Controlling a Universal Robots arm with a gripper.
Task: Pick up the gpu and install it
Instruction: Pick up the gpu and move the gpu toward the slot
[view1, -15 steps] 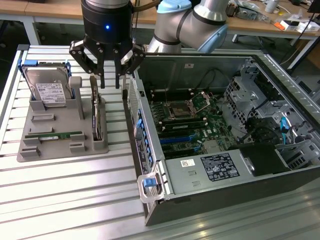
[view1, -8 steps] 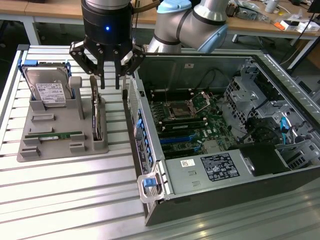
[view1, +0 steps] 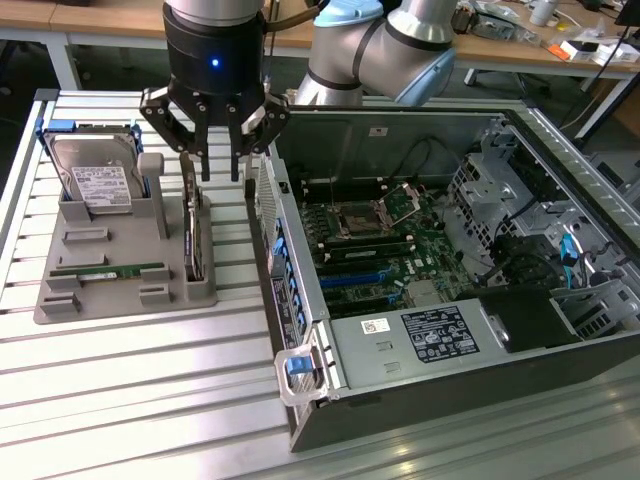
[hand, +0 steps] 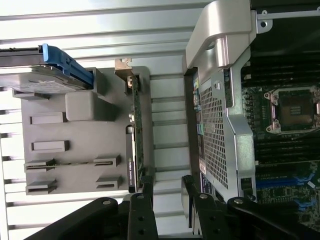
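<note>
Fingers (hand: 146, 186): spread apart, nothing between them.
Gripper (view1: 220, 172): points straight down, above the gap between the gpu and the case.
gpu (view1: 196, 240): stands on its long edge in a slot at the grey holder's (view1: 120, 300) edge, beside the computer case (view1: 450, 390). Its long axis runs near to far in the exterior view, parallel to the case wall, with the silver bracket at the far end.
Arm (view1: 380, 50): reaches in from behind the case, wrist vertical.
Holder contents, near to far: green memory stick (view1: 108, 270) standing on its long edge; gpu on edge; hard drive (view1: 98, 180) propped at the far end.
Case: open, motherboard (view1: 390, 250) exposed.
Table (view1: 150, 400): ribbed metal, carrying holder and case.
</note>
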